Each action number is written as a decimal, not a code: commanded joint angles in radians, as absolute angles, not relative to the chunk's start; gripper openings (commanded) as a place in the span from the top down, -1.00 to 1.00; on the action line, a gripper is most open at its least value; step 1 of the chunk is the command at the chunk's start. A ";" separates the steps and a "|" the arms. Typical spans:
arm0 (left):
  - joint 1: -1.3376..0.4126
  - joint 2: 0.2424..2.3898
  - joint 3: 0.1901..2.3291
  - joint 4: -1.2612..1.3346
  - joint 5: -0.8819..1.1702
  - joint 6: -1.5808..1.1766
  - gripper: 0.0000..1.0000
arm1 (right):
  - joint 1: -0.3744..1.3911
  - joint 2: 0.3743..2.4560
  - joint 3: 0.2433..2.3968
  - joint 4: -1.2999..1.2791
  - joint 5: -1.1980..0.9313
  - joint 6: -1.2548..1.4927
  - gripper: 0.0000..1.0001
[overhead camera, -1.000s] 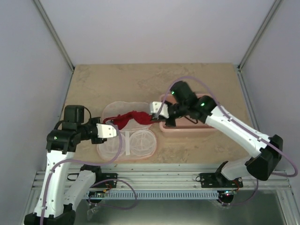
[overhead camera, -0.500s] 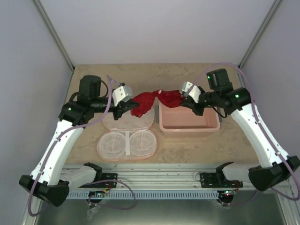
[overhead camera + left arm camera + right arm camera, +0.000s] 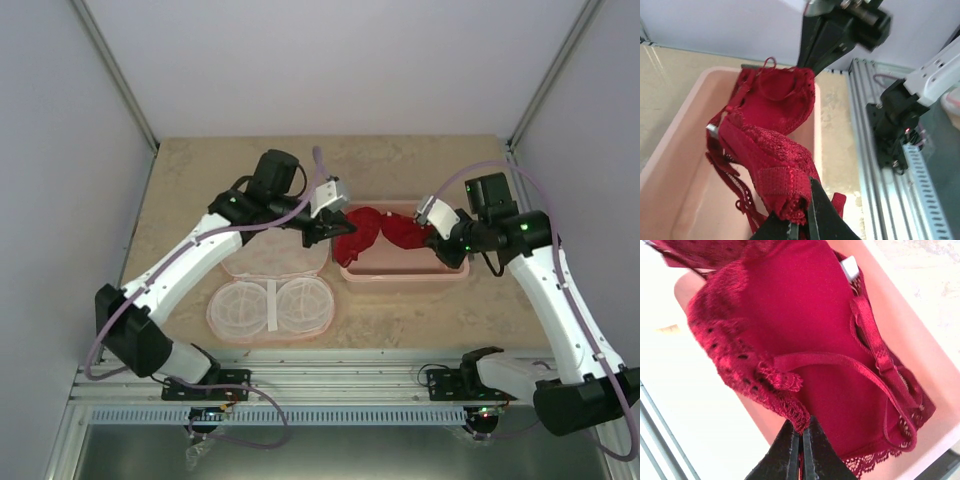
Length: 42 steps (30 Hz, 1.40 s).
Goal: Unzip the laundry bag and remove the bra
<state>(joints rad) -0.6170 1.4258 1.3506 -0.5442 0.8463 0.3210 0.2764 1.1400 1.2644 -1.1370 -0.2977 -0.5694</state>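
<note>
Both my grippers are closed on the bra [image 3: 378, 230]. My left gripper [image 3: 335, 232] pinches one end of it, at the thick band where the lace is folded, and my right gripper [image 3: 437, 240] pinches a thin lace edge at the other end. The bra hangs between the two grippers, just above the pink tub [image 3: 400, 278], and its middle sags down toward the tub floor. The laundry bag [image 3: 270, 305] lies open on the table [image 3: 200, 180], behind my left gripper on the side of my bases, and it is not touching the bra, so I judge the removing is done.

The bra looks very light and soft, but its shaped cups keep their rounded form. The rest folds and drops wherever I do not hold it. The lace is not slippery, I think, but it is delicate, and a hard pull between my two grippers could stretch or tear it. The loose straps and the small hooks may catch on the tub rim or on my fingers. The best place to hold seems to be the band or the doubled seam, as my left gripper does. The pinch of my right gripper on one lace edge looks less sure.
</note>
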 commanded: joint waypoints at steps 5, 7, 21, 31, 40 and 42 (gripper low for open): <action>-0.653 1.659 1.559 -0.749 0.757 0.732 1.00 | 0.272 1.111 1.211 -1.193 -0.296 -0.449 0.99; -0.654 1.743 1.636 -0.820 0.786 0.786 1.00 | 0.272 1.119 1.186 -1.189 -0.301 -0.426 0.99; -0.655 1.846 1.600 -0.747 0.721 0.518 1.00 | 0.201 1.255 1.142 -1.079 -0.391 -0.454 0.99; -0.658 1.946 1.647 -0.785 0.654 0.504 0.95 | 0.099 1.431 1.182 -1.025 -0.384 -0.416 0.99; -0.673 2.014 1.672 -0.712 0.579 0.463 0.94 | 0.098 1.553 1.193 -0.947 -0.317 -0.357 0.78; -0.675 2.013 1.666 -0.701 0.558 0.463 0.91 | 0.098 1.557 1.204 -0.933 -0.289 -0.342 0.68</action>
